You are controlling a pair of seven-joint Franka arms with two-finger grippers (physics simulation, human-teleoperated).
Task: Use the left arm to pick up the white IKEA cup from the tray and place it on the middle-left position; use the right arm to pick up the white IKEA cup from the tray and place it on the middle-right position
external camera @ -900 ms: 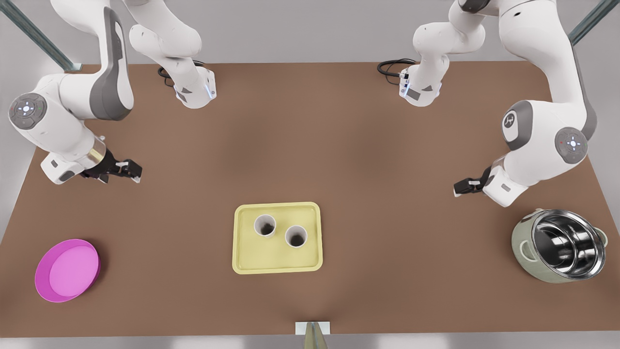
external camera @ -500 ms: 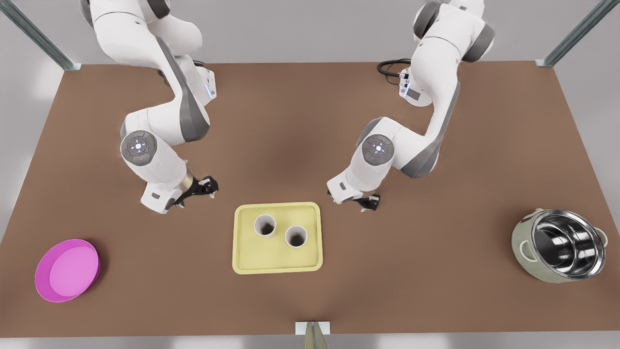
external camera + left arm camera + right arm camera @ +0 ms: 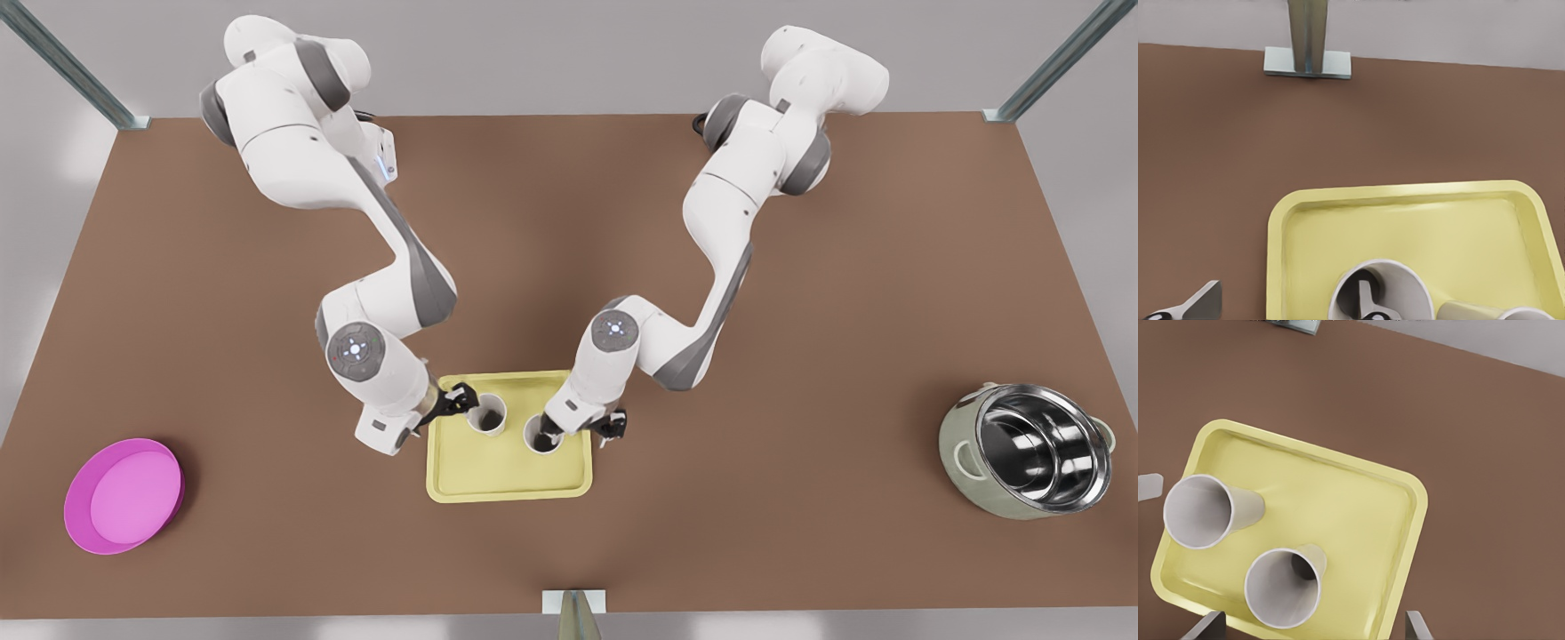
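Two white cups stand on the pale yellow tray (image 3: 507,476). In the front view my left gripper (image 3: 458,400) is at the rim of the right cup. It is open. In the left wrist view one fingertip (image 3: 1368,303) sits over that cup's (image 3: 1405,283) mouth and the other (image 3: 1198,305) lies outside the tray (image 3: 1291,220). My right gripper (image 3: 582,428) is open by the left cup. In the right wrist view its fingers (image 3: 1205,627) flank this cup (image 3: 1281,587), with the other cup (image 3: 1201,510) beyond.
A round pink dish (image 3: 124,493) lies at the front view's left. A steel pot (image 3: 1031,449) stands at the right. A metal bracket (image 3: 573,603) is fixed to the table's near edge. Bare brown tabletop lies on both sides of the tray.
Both arms have swung in from the table's sides toward the middle and lowered their grippers onto the tray, each ending at one cup. The cups and tray have not moved.
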